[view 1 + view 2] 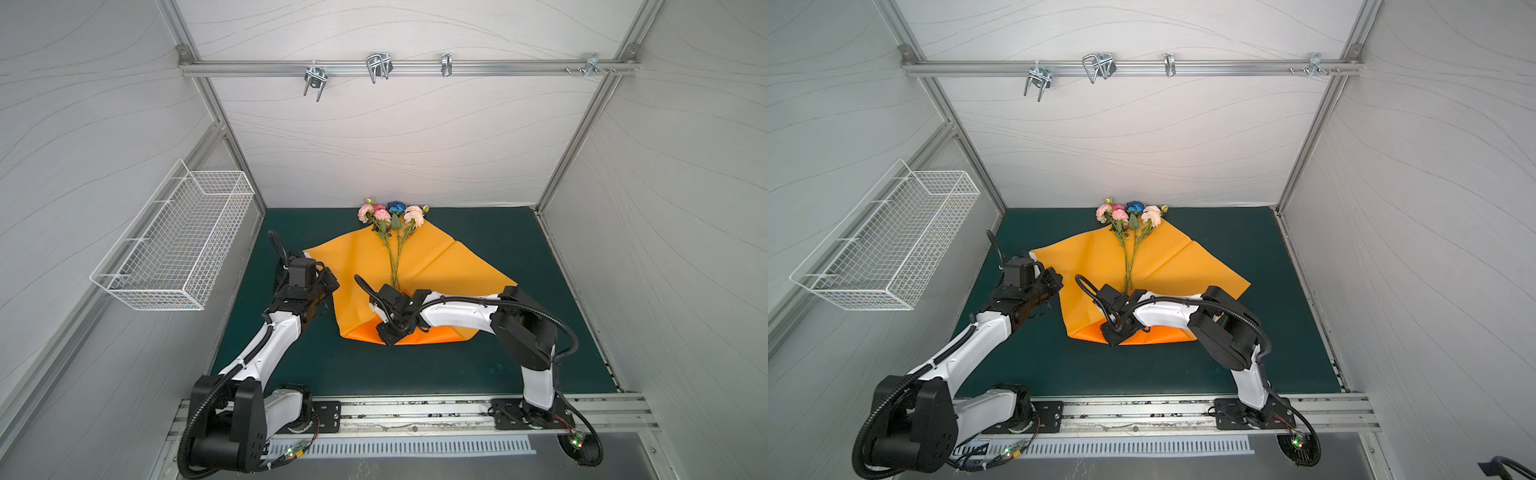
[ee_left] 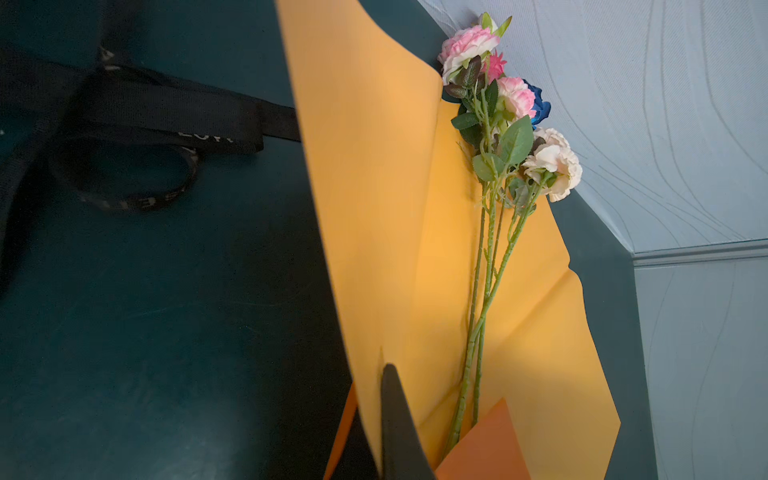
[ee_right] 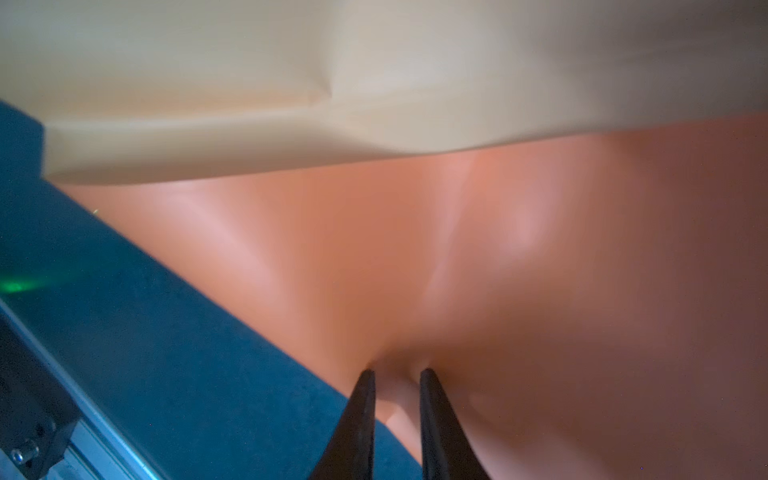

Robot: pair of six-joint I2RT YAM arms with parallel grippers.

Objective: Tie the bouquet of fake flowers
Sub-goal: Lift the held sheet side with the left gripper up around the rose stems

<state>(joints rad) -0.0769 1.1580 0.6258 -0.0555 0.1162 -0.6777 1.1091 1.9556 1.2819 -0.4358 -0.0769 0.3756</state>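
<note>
The bouquet of pink, peach and blue fake flowers (image 1: 392, 232) lies along the middle of the wide orange paper sheet (image 1: 449, 270), with its blossoms at the far end and its thin green stems running near. The left gripper (image 1: 332, 286) is closed on the sheet's raised left edge, and the right gripper (image 3: 395, 374) is part open at the folded near edge. Judging from this, the left flap should fold rightward over the stems slowly, once both pinches are firm, so the stems stay gathered for tying.

Centre tabletop (image 1: 478, 365): paper sheet (image 1: 449, 270); bouquet of fake flowers (image 1: 395, 222) lies on it, blossoms toward rear wall (image 1: 395, 145); ribbon (image 2: 166, 108) alongside.
</note>
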